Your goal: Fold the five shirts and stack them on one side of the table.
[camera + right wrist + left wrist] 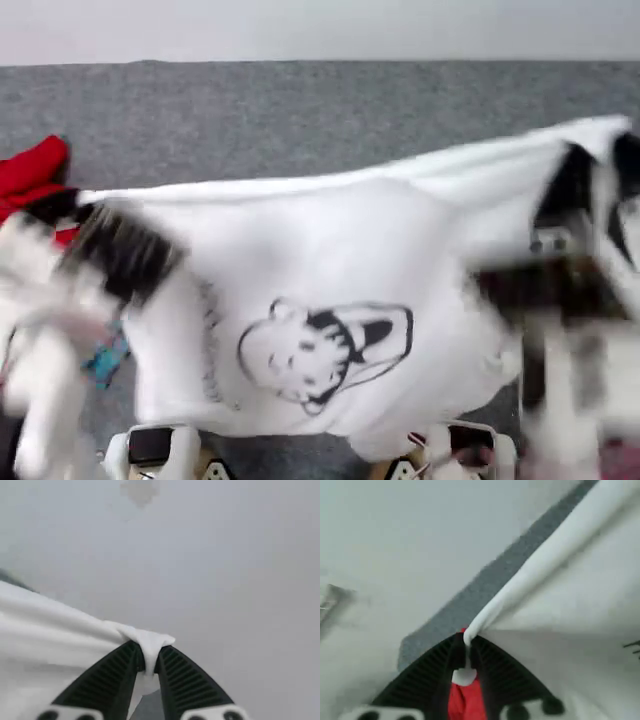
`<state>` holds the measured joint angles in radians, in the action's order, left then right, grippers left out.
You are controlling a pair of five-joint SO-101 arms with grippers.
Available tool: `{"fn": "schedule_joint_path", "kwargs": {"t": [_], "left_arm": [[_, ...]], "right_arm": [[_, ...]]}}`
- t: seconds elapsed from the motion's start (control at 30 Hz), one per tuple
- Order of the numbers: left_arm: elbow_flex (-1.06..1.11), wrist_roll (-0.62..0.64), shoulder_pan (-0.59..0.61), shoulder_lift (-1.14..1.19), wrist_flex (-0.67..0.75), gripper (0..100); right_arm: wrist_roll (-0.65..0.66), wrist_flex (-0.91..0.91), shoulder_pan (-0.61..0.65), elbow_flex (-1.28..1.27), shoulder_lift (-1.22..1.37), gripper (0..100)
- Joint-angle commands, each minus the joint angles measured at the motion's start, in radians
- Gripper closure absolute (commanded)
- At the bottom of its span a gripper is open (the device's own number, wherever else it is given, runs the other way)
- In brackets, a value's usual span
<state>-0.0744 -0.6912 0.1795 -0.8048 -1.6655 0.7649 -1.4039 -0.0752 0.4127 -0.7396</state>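
Note:
A white shirt [320,300] with a black cartoon print hangs stretched in the air above the grey table [300,120], held up by both arms. My left gripper [75,210] is shut on its left corner; in the left wrist view [466,647] the white hem [545,575] is pinched between the black fingers. My right gripper [590,170] is shut on the right corner, and its wrist view [148,655] shows a bunch of white cloth [147,642] clamped in the jaws. Red cloth [30,175] lies at the table's left edge.
The far half of the grey table is bare felt. Arm bases [160,450] stand at the near edge under the hanging shirt. A bit of blue-patterned cloth [105,360] peeks out at the near left.

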Motion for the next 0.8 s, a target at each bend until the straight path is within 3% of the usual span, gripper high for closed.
{"fn": "schedule_joint_path", "kwargs": {"t": [0.0, 0.2, 0.43, 0.6, 0.77], "left_arm": [[0.232, -0.014, 0.008, 0.060, 0.213, 100], [0.495, -0.012, 0.006, 0.178, 0.637, 100], [0.522, -0.012, 0.006, 0.423, 1.014, 100], [0.406, -0.012, 0.008, 0.638, 1.131, 100], [0.203, -0.012, -0.002, 0.841, 1.140, 100]], "right_arm": [[-0.021, 0.071, 0.048, -0.175, 0.070, 98.8], [-0.021, 0.381, 0.084, -0.468, 0.140, 98.8], [-0.015, 0.840, 0.084, -0.671, 0.266, 98.8], [-0.012, 1.109, 0.084, -0.671, 0.427, 98.8], [0.133, 1.328, 0.113, -0.671, 0.590, 98.8]]}}
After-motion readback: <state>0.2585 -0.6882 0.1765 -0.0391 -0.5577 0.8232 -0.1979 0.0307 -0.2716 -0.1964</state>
